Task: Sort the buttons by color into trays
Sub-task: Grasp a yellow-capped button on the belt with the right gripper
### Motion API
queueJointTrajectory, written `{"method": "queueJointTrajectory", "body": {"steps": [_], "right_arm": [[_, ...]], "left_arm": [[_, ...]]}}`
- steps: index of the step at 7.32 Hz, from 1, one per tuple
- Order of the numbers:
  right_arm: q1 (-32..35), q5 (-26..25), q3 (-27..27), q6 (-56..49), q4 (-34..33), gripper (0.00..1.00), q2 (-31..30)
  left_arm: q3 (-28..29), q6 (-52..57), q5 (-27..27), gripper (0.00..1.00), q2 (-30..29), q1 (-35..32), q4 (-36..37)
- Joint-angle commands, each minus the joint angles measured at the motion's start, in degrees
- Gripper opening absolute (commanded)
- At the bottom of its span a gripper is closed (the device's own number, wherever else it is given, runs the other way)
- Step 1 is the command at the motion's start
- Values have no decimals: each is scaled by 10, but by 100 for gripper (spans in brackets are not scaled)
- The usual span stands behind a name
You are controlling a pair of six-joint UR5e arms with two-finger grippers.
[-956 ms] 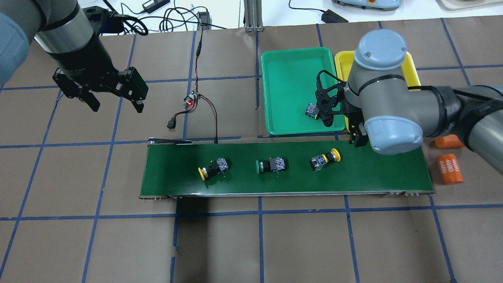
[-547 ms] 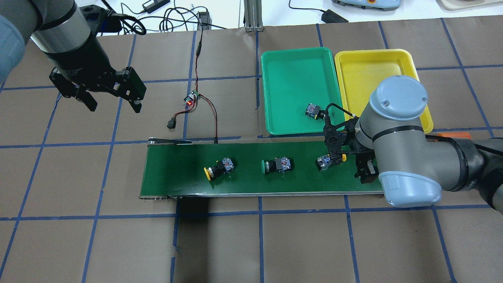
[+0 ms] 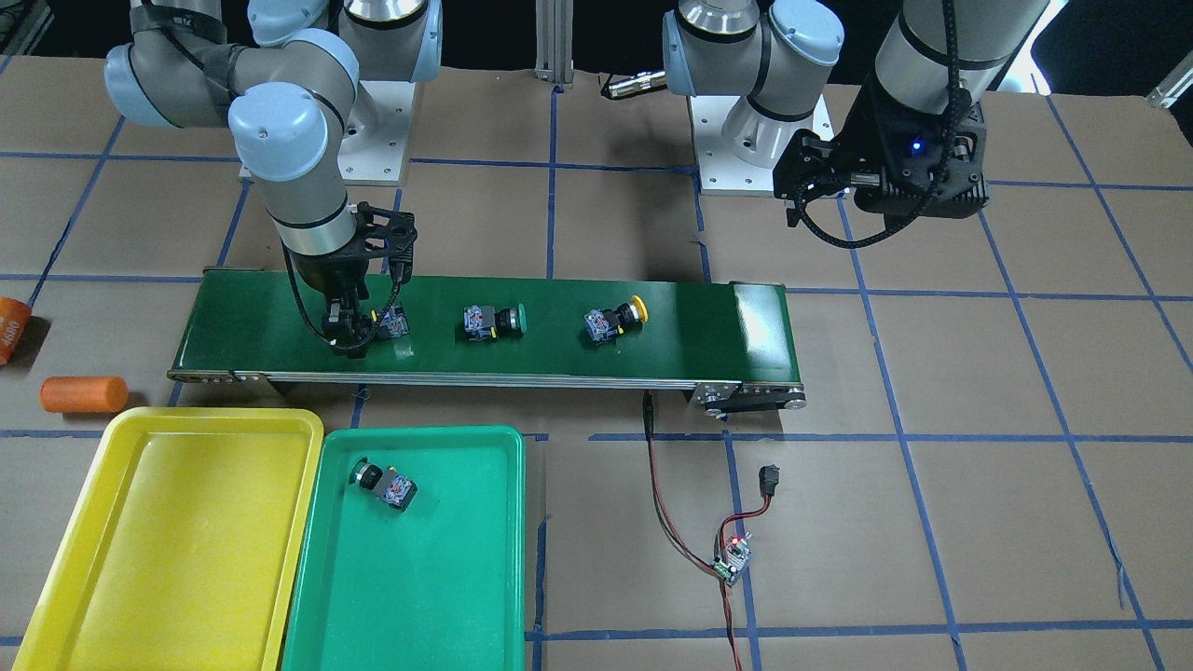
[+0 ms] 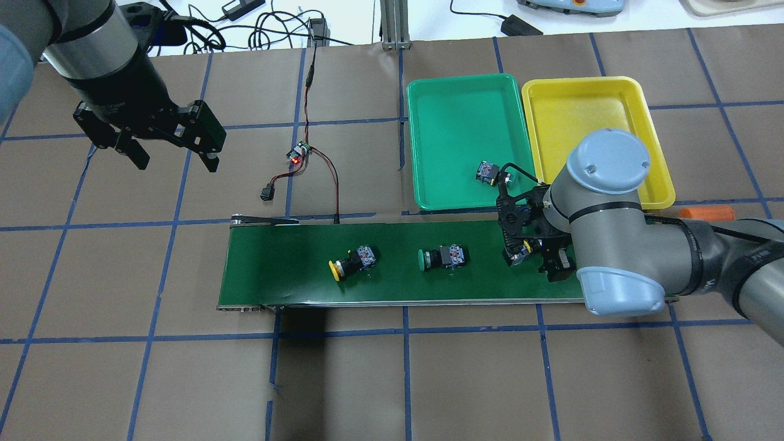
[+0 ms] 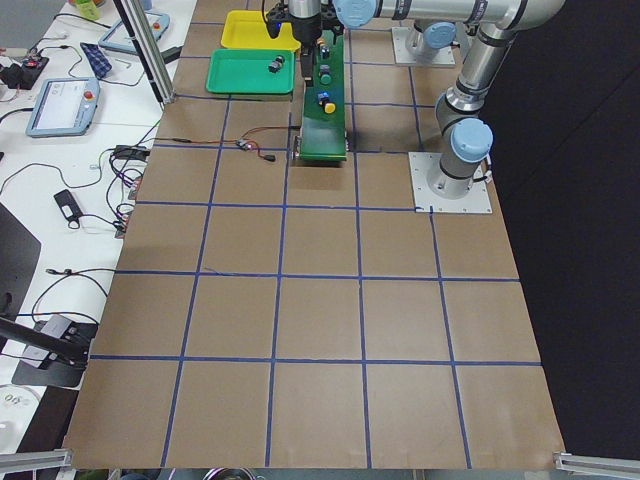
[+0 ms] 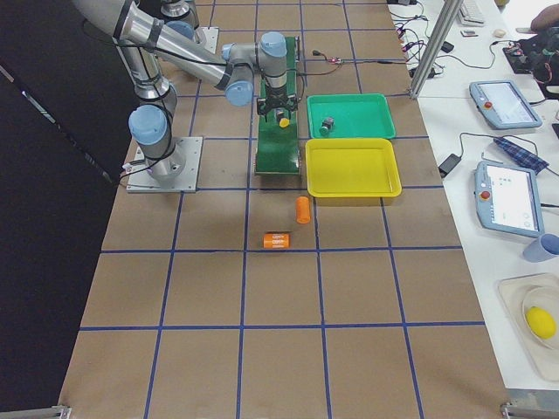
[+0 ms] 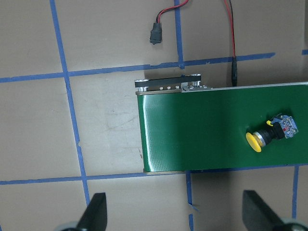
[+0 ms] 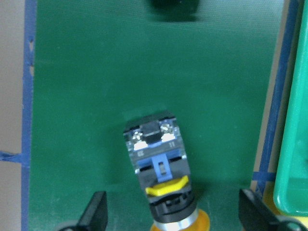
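Right gripper (image 8: 173, 204), fingers spread, is lowered over a yellow button (image 8: 159, 163) lying on the conveyor belt (image 8: 72, 96). Just beyond it, the green tray (image 4: 429, 122) holds one button (image 4: 487, 173); the yellow tray (image 4: 582, 116) adjoins. Left gripper (image 4: 176, 164), fingers likewise spread, hovers off the belt's far end.

The brown table (image 4: 367, 380) (blue-taped grid) carries conveyor belt (image 4: 275, 269), green tray (image 4: 453, 122), yellow tray (image 4: 576, 116), orange cylinders (image 3: 84, 394), wired board (image 4: 299, 153).
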Motion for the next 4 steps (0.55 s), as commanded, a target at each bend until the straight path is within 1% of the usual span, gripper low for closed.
{"method": "queueJointTrajectory", "body": {"steps": [1,2,3,4], "right_arm": [[2,0,1,1,-20,57,10],[2,-6,-1,1,-19,25,8],[1,-12,-1,0,-18,12,3],[2,-12,-1,-1,-16,10,-2]], "left_arm": [[3,0,0,100,0,0,0],[3,0,0,100,0,0,0],[3,0,0,100,0,0,1],[3,0,0,100,-1,0,1]]}}
